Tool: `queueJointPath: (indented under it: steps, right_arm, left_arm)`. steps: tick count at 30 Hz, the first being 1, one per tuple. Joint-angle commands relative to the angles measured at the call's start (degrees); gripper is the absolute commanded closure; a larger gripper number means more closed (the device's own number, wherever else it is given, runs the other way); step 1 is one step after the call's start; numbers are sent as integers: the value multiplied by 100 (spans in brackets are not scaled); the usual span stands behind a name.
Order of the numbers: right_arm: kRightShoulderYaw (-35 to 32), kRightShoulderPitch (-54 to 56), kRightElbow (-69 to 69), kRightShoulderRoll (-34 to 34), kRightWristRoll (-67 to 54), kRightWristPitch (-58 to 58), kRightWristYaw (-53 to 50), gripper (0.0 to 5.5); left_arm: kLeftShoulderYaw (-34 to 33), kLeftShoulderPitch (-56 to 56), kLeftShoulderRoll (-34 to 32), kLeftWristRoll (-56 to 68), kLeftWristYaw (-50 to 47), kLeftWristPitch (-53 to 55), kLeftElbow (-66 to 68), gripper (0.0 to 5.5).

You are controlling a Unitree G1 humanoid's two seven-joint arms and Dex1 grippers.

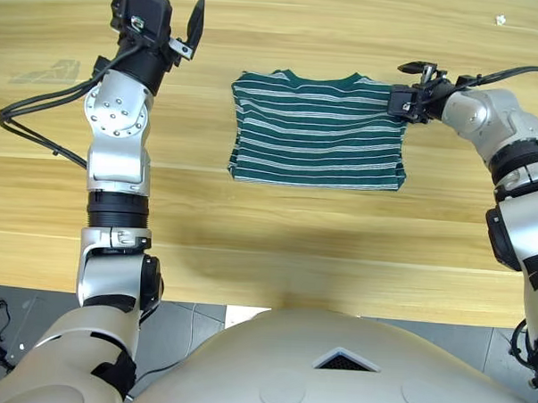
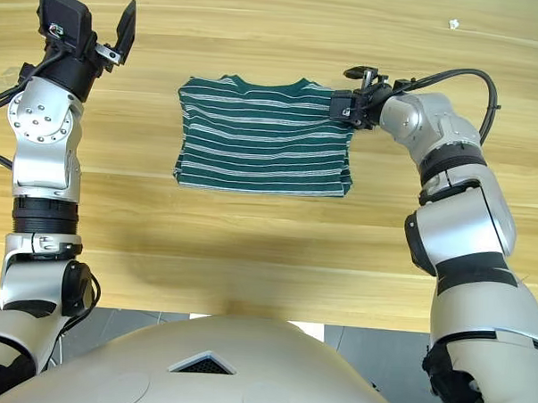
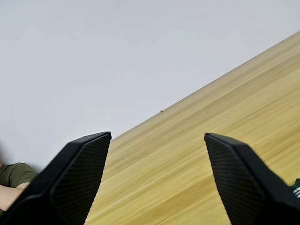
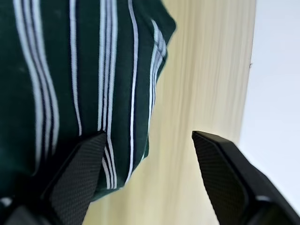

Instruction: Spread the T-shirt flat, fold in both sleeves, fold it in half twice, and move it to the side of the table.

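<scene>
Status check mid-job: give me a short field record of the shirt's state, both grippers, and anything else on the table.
T-shirt: green striped, folded into a rectangle, sleeves tucked in, collar at far edge, mid-table
left gripper: open, raised, left of the shirt, not touching it
right gripper: open, at the shirt's far right corner
table: light wood
other: small white scrap at far right

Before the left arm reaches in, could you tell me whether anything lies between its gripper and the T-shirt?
Nothing visible does: only bare table lies between the left gripper and the T-shirt. The right gripper is at the shirt's opposite, right edge.
</scene>
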State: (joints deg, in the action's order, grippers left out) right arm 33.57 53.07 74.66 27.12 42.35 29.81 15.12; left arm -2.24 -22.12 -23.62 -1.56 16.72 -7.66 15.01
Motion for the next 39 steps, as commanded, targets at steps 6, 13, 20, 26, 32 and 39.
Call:
queueJointPath:
  steps: [6, 13, 20, 26, 32, 39]
  right_arm:
    - [312, -198, 284, 690, 316, 0, -18, 211]
    - [-242, -1823, -1517, 1824, -2196, 1005, 4733, 211]
    - [17, -3547, -6397, 3072, -4753, -479, 6115, 211]
    - [-340, -3991, -7025, 2977, -4292, -735, 5824, 211]
    - [-445, -4277, -6976, 2600, -3944, -674, 5460, 211]
    - [-303, -4104, -6674, 1793, -3724, -317, 5118, 211]
  left_arm:
    - [-89, 531, 43, 56, -27, 345, -638, 180]
    - [-85, 803, 151, 6, -60, 460, -980, 180]
    - [-2, 1031, 284, 3, -71, 496, -1330, 180]
    - [88, 1324, 441, 4, -71, 559, -1622, 180]
    - [209, 1695, 643, -27, -119, 642, -1900, 180]
    - [237, 1686, 652, -39, -106, 643, -1841, 180]
